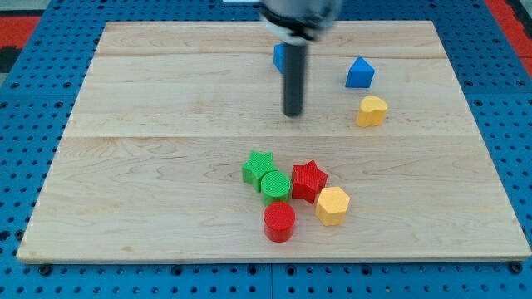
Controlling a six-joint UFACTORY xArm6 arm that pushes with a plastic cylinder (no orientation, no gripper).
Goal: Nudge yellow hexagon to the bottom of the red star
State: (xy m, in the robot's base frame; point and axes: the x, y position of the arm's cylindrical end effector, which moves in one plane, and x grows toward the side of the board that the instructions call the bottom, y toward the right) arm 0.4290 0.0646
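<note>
Tip (293, 115) behind red star (308, 180)

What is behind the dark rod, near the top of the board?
A blue block shows at the rod's left side, partly covered, so its shape cannot be told. My tip rests on the bare board, apart from all blocks.

The wooden board (166, 124) carries eight blocks. Low and just right of centre sits a tight cluster: green star (257, 166), green cylinder (275, 184) touching it, red star (309, 179) just right of that, yellow hexagon (332, 205) touching the red star's lower right, and red cylinder (279, 222) below the green one. In the upper right lie a blue block (360, 73) and a yellow heart (371, 110); another blue block (279, 56) sits half hidden at upper centre.
</note>
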